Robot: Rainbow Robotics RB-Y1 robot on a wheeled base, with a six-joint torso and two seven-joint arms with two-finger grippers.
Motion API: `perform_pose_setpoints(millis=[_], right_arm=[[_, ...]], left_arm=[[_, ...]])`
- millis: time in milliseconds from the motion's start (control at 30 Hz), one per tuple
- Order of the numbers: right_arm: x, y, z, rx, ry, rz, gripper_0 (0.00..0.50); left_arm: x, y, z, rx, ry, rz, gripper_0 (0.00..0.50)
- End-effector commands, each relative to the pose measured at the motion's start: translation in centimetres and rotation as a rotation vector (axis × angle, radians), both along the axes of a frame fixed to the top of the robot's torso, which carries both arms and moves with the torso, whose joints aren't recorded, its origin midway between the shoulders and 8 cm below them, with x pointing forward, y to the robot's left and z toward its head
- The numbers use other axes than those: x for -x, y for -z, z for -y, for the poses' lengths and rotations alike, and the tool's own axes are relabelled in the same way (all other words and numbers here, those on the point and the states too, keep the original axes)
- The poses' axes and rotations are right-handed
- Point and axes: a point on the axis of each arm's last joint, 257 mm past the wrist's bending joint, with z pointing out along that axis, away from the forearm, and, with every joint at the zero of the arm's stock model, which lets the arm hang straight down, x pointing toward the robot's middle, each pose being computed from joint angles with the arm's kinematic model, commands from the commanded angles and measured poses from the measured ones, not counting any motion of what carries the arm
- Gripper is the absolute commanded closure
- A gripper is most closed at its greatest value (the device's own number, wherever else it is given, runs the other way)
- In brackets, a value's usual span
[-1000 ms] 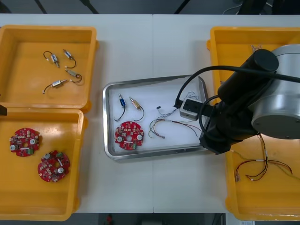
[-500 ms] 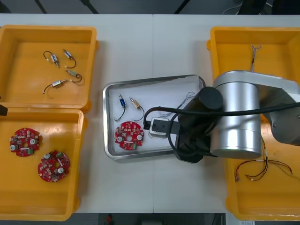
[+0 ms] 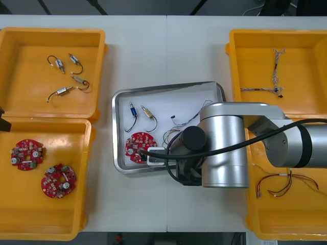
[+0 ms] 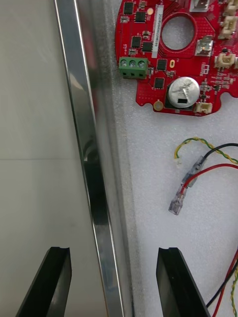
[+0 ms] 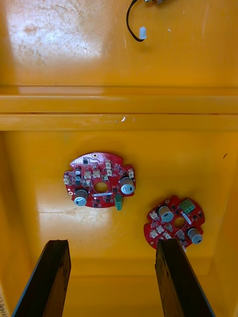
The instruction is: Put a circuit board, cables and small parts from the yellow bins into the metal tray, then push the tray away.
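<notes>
Right hand [image 4: 114, 255], fingers apart, straddles the near rim of the loaded metal tray [image 3: 115, 127] at mid-tabletop [image 3: 168, 51]. The tray looks stiff and slick and should slide if pushed squarely there. Left hand [image 5: 113, 255], fingers spread, waits over a yellow bin [image 5: 119, 106].

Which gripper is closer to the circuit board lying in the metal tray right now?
Right. The right gripper, open, straddles the metal tray's near rim just beside the circuit board; the left gripper, open, hangs over a yellow bin on the left, apart from the tray.
</notes>
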Motion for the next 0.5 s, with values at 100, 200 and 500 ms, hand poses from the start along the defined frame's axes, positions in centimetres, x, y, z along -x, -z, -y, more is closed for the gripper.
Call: perform_pose_setpoints(millis=[100,200,500], right_arm=[[0.3,0.4,-2.4,0.006,-0.075,0.029,0.0],[0.2,0.9,-2.8,0.011,-0.082,0.037,0.0],[0.1,2.2,-3.5,0.028,-0.079,0.034,0.0]], left_arm=[[0.6,-0.1,-0.5,-0.02,-0.028,-0.011,0.0],[0.6,-0.1,-0.5,-0.02,-0.028,-0.011,0.0],[0.6,-0.1,-0.5,-0.02,-0.028,-0.011,0.0]])
